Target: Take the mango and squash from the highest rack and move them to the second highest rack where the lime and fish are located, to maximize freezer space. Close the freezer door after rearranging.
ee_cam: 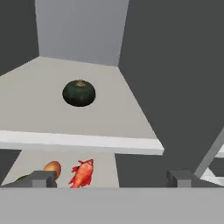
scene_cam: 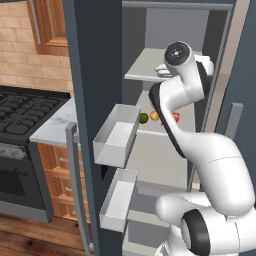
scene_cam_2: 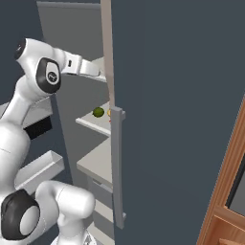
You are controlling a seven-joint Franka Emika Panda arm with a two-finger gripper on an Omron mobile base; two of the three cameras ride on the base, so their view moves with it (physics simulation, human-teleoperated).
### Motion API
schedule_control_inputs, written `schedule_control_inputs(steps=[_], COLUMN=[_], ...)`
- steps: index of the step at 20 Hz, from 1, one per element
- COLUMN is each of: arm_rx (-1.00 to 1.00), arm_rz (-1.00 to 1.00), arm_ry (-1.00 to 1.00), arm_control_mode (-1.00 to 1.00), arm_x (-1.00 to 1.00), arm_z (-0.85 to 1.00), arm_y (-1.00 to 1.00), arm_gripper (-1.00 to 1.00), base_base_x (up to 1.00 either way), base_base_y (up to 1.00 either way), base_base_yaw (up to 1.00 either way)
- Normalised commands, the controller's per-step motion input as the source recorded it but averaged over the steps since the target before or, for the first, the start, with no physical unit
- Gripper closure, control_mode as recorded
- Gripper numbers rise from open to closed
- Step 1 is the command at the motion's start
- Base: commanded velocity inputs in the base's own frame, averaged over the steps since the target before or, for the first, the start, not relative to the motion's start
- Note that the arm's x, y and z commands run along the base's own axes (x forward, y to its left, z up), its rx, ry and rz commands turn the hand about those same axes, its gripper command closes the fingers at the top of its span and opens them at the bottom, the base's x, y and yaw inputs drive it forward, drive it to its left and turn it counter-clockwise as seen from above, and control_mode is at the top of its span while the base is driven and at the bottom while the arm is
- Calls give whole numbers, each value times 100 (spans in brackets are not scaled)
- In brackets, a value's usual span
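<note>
Mango (ee_cam: 52, 167) sits by the fish (ee_cam: 82, 173) on the second rack, squash (ee_cam: 78, 92) alone on the top rack (ee_cam: 109, 118); our hand (ee_cam: 111, 178) is spread and empty, so next we reach in and pinch the squash.

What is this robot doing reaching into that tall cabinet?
It is rearranging an open freezer. The mango already lies on the second rack beside the lime and the fish. The squash sits alone on the highest rack, ahead of the gripper, whose jaws are open and hold nothing. The freezer door stands open.
</note>
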Motion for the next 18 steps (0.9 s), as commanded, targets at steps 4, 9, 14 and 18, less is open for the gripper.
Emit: schedule_control_inputs(steps=[4,9,14,18], arm_rx=[6,15,13,4], arm_rz=[-4,0,0,0], arm_ry=[22,16,10,6], arm_control_mode=[-100,-100,-100,-100], arm_x=[37,38,28,23], arm_z=[11,0,-3,-7], arm_y=[-25,-15,-9,-7], arm_gripper=[-100,-100,-100,-100], base_base_x=[0,0,0,0], base_base_y=[0,0,0,0], base_base_yaw=[0,0,0,0])
